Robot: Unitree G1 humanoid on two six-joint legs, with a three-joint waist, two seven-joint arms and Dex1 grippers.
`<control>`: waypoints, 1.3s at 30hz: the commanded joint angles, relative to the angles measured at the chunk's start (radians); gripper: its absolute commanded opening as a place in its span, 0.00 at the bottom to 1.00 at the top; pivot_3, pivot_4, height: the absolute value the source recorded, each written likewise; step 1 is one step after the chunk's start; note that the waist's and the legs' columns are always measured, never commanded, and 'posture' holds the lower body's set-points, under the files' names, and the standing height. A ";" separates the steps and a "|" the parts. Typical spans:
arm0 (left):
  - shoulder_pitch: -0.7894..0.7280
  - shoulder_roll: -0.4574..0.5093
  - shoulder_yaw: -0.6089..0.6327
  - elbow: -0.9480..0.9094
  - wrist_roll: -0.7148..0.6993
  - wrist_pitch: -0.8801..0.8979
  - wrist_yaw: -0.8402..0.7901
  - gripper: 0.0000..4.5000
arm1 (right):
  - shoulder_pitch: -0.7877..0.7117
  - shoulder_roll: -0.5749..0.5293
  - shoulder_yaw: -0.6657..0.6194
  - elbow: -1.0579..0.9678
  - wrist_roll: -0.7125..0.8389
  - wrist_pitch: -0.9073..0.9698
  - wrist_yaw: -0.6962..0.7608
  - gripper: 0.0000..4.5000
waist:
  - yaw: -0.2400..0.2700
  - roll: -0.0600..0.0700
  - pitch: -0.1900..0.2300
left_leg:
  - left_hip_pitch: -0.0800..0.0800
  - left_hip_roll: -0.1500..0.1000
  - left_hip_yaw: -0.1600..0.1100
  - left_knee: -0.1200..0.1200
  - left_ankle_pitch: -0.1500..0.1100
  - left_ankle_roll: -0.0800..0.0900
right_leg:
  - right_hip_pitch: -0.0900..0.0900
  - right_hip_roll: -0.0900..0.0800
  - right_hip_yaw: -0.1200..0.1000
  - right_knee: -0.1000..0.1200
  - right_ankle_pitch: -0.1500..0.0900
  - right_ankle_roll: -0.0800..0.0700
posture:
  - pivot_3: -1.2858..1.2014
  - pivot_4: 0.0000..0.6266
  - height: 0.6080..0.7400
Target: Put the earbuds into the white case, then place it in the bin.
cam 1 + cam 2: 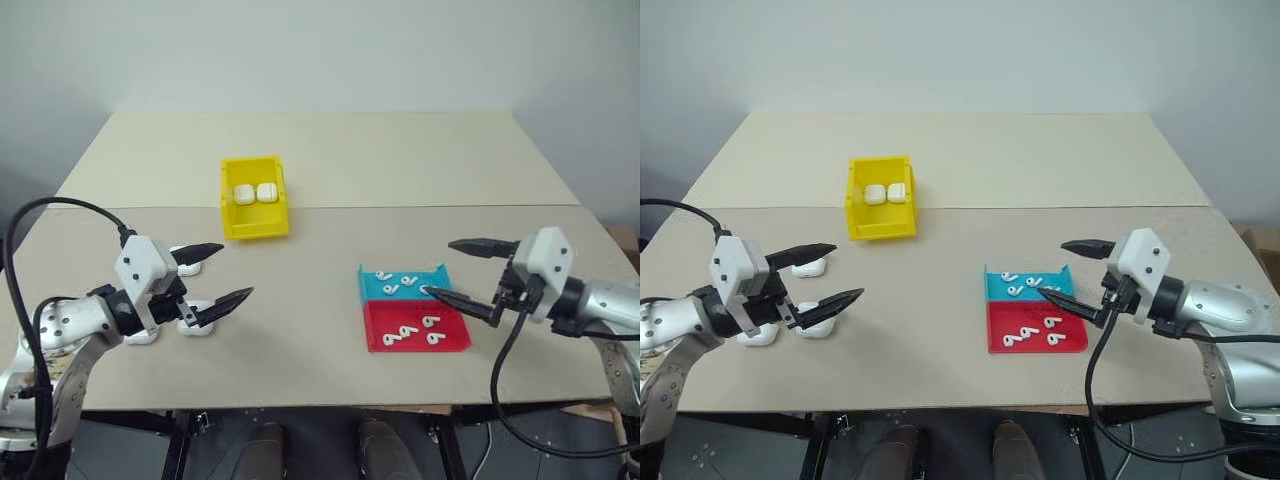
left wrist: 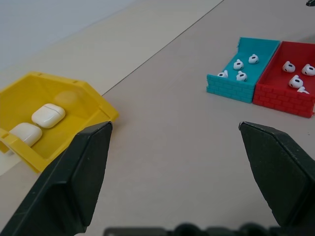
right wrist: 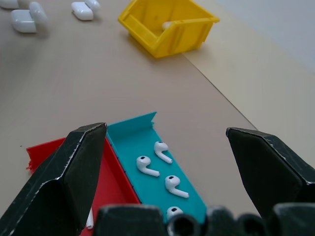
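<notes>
Several white earbuds (image 1: 388, 290) lie in a shallow blue-and-red tray (image 1: 367, 326) right of the table's middle. My right gripper (image 1: 437, 267) hovers open at the tray's right side, its lower finger over the blue half, holding nothing. Three white cases (image 1: 818, 325) rest on the table at the near left. My left gripper (image 1: 236, 270) is open and empty just above and right of them. The yellow bin (image 1: 252, 230) stands further back, left of centre, with two white cases (image 2: 48, 115) inside.
The table's front edge runs just below both grippers. A seam crosses the tabletop beneath the bin. Open tabletop lies between the bin, the tray and the loose cases (image 3: 22, 20).
</notes>
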 commanded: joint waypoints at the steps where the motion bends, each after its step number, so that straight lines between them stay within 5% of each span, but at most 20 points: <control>1: -0.015 0.037 0.026 -0.007 -0.041 -0.001 -0.037 1.00 | -0.026 0.000 -0.014 -0.026 0.028 -0.024 0.003 1.00 | 0.000 0.000 0.000 | 0.000 0.000 0.000 0.000 0.000 0.000 | 0.000 0.000 0.000 0.000 0.000 0.000 | 0.52 0.24 1.00; 13: -0.018 0.144 0.069 -0.072 -0.076 0.169 0.034 1.00 | -0.051 0.020 -0.005 -0.049 0.044 -0.011 -0.014 1.00 | -0.001 0.000 0.000 | 0.000 0.000 0.000 0.000 0.000 0.000 | 0.000 0.000 0.000 0.001 0.000 0.000 | 0.52 0.24 1.00; 17: -0.013 0.190 0.074 -0.096 0.020 0.193 0.113 1.00 | -0.086 0.026 0.024 -0.034 0.039 -0.016 -0.011 1.00 | -0.003 0.000 0.000 | 0.001 0.000 -0.001 0.000 0.000 0.000 | 0.000 0.000 0.000 0.001 0.000 0.000 | 0.52 0.24 1.00; 26: -0.242 0.285 0.060 -0.087 -0.065 0.861 0.344 1.00 | -0.086 0.030 0.030 -0.052 0.044 -0.021 -0.017 1.00 | 0.003 -0.002 0.001 | 0.000 -0.001 -0.003 0.000 0.000 0.000 | 0.000 0.000 -0.001 0.001 0.000 0.001 | 0.52 0.24 1.00; 34: -0.165 0.463 0.161 -0.172 -0.105 1.147 0.297 1.00 | -0.075 0.061 0.049 -0.058 0.038 -0.016 -0.053 1.00 | -0.008 -0.005 0.003 | 0.001 0.001 -0.006 0.000 0.000 0.000 | -0.001 0.001 0.000 0.003 0.000 0.000 | 0.52 0.24 1.00; 39: 0.036 0.464 0.282 -0.198 -0.144 1.188 0.355 1.00 | -0.031 0.067 0.053 -0.077 0.037 -0.008 -0.062 1.00 | -0.007 -0.005 0.003 | 0.003 0.001 -0.006 -0.001 0.000 0.000 | 0.000 0.000 0.000 0.002 -0.001 0.000 | 0.52 0.24 1.00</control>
